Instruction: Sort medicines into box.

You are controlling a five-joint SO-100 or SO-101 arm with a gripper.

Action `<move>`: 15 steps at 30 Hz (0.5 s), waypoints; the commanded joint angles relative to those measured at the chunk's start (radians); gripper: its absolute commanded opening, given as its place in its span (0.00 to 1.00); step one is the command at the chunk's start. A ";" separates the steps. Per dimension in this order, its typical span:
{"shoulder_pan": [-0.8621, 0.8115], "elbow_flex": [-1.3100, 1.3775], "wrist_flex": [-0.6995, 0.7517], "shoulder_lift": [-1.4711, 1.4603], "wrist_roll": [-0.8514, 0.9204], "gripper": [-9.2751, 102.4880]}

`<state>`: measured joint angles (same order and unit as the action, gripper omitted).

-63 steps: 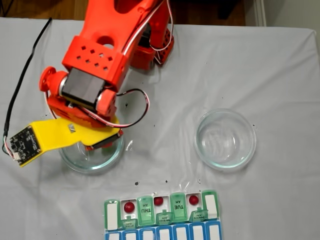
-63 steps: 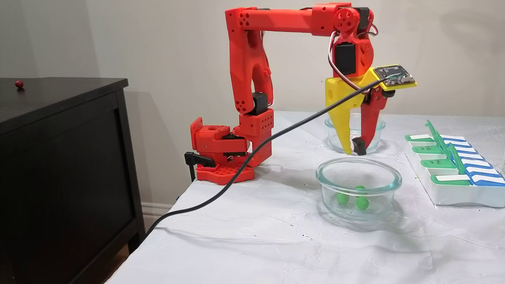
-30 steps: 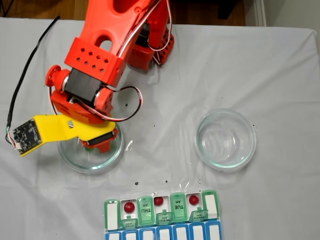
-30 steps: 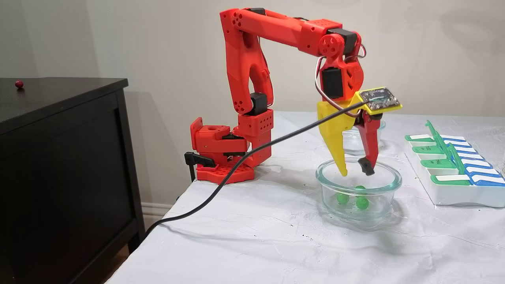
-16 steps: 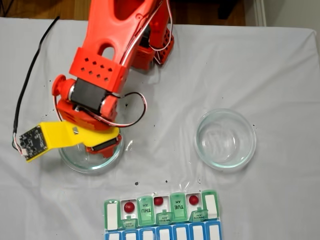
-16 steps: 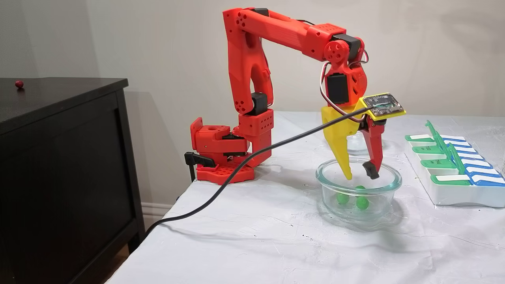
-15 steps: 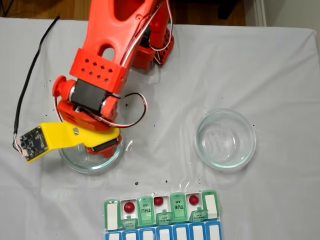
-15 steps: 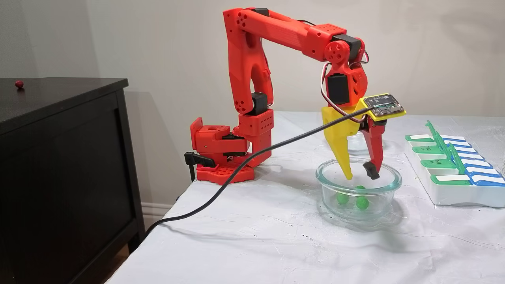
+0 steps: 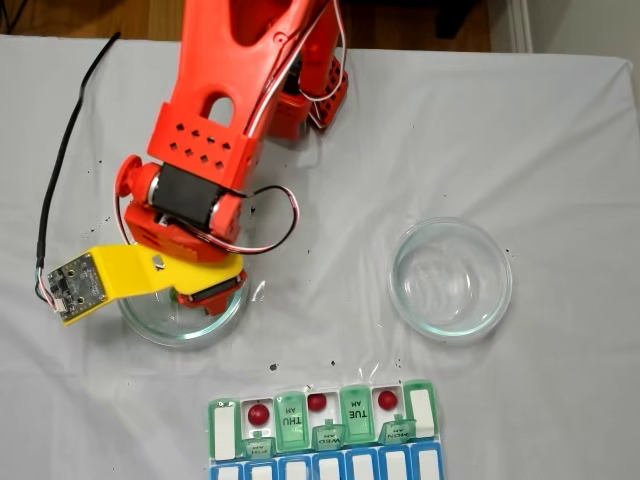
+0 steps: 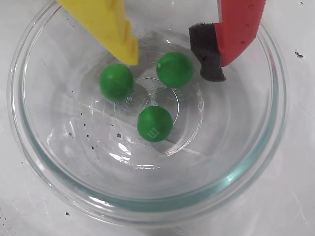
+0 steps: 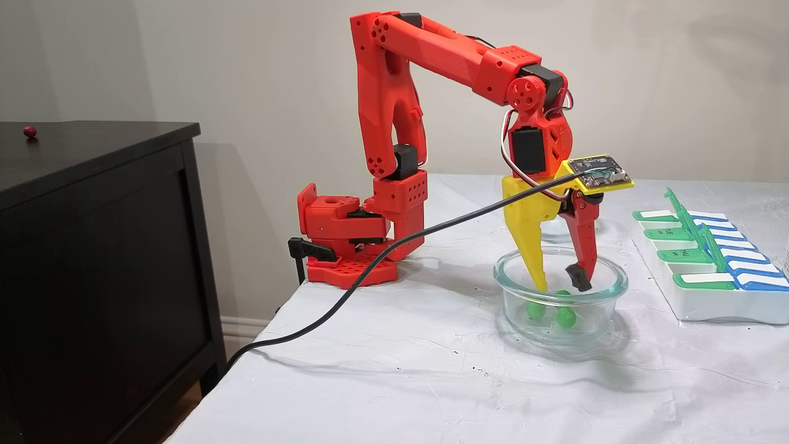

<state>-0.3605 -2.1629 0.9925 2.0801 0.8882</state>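
Three green medicines lie in a clear glass dish [image 10: 147,204]: one [image 10: 116,81] at left, one [image 10: 175,69] between my fingertips, one [image 10: 155,123] nearer the camera. My gripper [image 10: 170,61] [image 11: 561,285] is open and lowered inside this dish, its yellow finger [image 10: 110,27] and red, black-padded finger [image 10: 231,34] straddling the upper right ball without touching it. The box [image 9: 325,435] [image 11: 709,259] has three of its green lids raised. Three dark red medicines [image 9: 259,413] [image 9: 317,402] [image 9: 387,399] sit in its compartments.
A second glass dish [image 9: 450,277] stands to the right in a fixed view. The arm's base [image 11: 348,240] is at the table's back. A black cable [image 11: 370,265] trails off the table. A dark cabinet [image 11: 92,246] stands beside it with a red ball [image 11: 29,131] on top.
My gripper has dropped into the dish with the green medicines, its jaws staying open.
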 commanded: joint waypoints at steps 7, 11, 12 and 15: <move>0.035 0.000 -0.035 -0.020 -0.005 0.22; 0.034 0.000 -0.040 -0.041 0.000 0.22; 0.032 0.000 -0.044 -0.044 0.003 0.23; 0.028 0.000 -0.058 -0.061 0.009 0.24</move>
<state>-0.3436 -2.1737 0.9557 2.0126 0.8882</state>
